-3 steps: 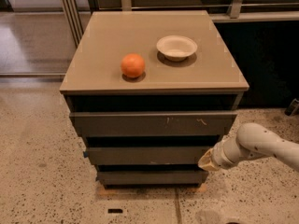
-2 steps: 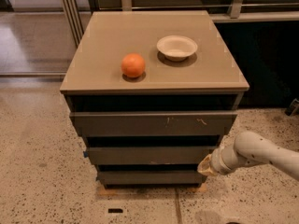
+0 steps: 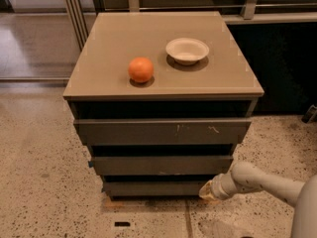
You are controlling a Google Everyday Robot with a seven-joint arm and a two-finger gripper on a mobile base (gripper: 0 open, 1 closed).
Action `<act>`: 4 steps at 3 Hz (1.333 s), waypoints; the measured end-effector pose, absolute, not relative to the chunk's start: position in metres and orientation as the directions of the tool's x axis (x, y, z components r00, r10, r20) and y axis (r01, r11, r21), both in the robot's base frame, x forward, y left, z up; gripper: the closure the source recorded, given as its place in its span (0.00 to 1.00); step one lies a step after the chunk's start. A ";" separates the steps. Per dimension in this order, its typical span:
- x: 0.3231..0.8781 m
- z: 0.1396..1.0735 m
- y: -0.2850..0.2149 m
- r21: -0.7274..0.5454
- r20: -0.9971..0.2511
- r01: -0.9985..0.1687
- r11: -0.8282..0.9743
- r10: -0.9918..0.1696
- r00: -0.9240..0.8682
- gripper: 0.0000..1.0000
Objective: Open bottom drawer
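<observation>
scene: a low dark grey-brown drawer unit seen from the front and above, standing on a speckled floor point(image 3: 44, 182).
table point(image 3: 109, 48): the unit's flat tan top, carrying two things.
orange point(image 3: 141, 69): a round orange fruit on the table, left of centre, near the front edge.
bowl point(image 3: 187, 50): a shallow cream bowl, upright, behind and to the right of the orange, apart from it.
top drawer point(image 3: 148, 132): the widest front, with small white scuff marks towards its right side.
middle drawer point(image 3: 161, 165): a narrower-looking front below it, with a blue bit point(image 3: 90, 163) at its left end.
bottom drawer point(image 3: 153, 188): the lowest, narrowest-looking front, a plain slab just above the floor, with a dark gap between it and the middle drawer.
arm point(image 3: 267, 182): a pale rounded arm reaching in low from the lower right.
gripper point(image 3: 208, 190): at the right end of the bottom drawer's front, close to the floor, at or just beside the drawer's right corner; contact cannot be made out.
gripper state: cannot tell whether it is spread or closed.
</observation>
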State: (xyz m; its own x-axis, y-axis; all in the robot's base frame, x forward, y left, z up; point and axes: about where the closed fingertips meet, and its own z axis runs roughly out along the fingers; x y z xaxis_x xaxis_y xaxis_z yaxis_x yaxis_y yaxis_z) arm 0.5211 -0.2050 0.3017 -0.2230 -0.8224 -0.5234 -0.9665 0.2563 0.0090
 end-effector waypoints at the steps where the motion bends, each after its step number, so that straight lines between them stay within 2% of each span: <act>1: 0.507 0.263 -0.197 0.059 -0.535 -0.961 0.271 -0.804 -0.260 0.81; 4: 0.510 0.245 -0.197 -0.079 -0.554 -0.972 0.221 -0.820 -0.142 0.11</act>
